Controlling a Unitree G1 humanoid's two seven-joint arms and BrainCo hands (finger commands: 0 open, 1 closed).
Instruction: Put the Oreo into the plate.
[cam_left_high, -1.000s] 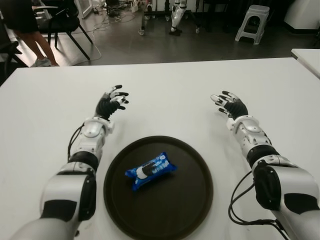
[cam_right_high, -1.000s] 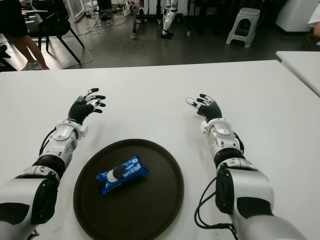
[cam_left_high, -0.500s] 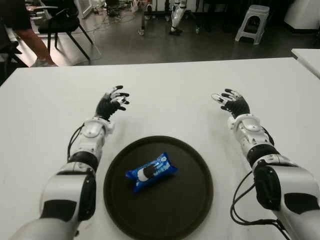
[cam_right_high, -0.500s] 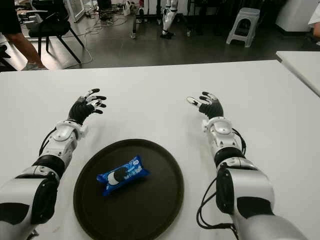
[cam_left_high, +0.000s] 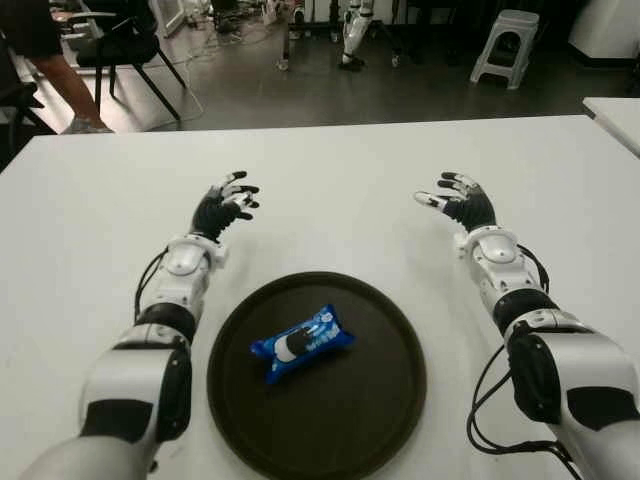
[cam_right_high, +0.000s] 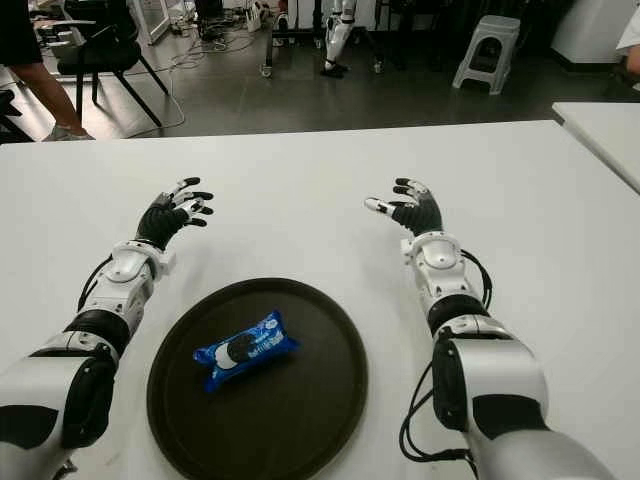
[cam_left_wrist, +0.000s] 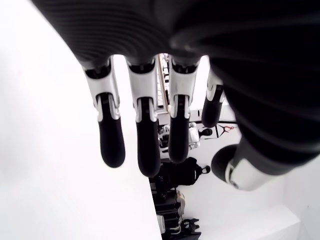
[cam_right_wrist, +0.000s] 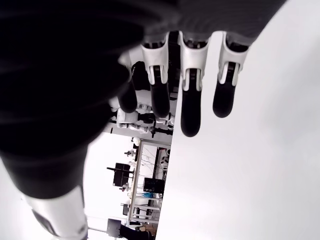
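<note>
A white tabletop (cam_left_high: 330, 180) carries a round dark plate (cam_left_high: 370, 400) near the robot, and the blue Oreo packet (cam_left_high: 301, 341) already lies inside it, left of centre. Beyond the plate, the left robot hand (cam_left_high: 224, 204) and the right robot hand (cam_left_high: 458, 203) show well apart, fingers spread and holding nothing. The job looks done; a careless arm sweep toward the robot could nudge the plate's rim and shift the packet.
</note>
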